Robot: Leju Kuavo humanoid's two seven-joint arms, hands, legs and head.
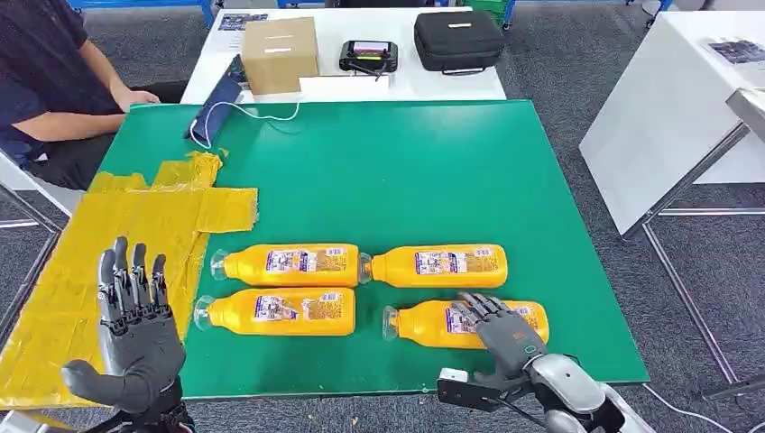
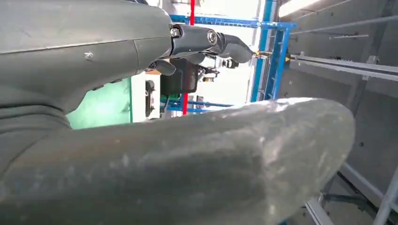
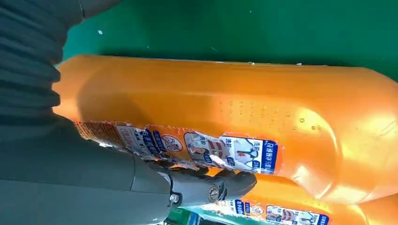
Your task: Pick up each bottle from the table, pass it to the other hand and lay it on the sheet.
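right hand [image 1: 505, 332] | fingers resting on near-right bottle [image 1: 424, 323] (grip unclear) | left hand [image 1: 135, 329] | fingers spread, empty

the green table [image 1: 406, 171] carries a dark blue pouch [image 1: 215, 110] with a white cable [image 1: 262, 115] at its far left corner. just beyond its far edge a white table [image 1: 424, 83] holds a cardboard box [image 1: 280, 54], a small black device [image 1: 368, 56] and a black case [image 1: 458, 40]. a seated person [image 1: 50, 86] is off its far left corner, a second white table [image 1: 672, 108] off its right side.
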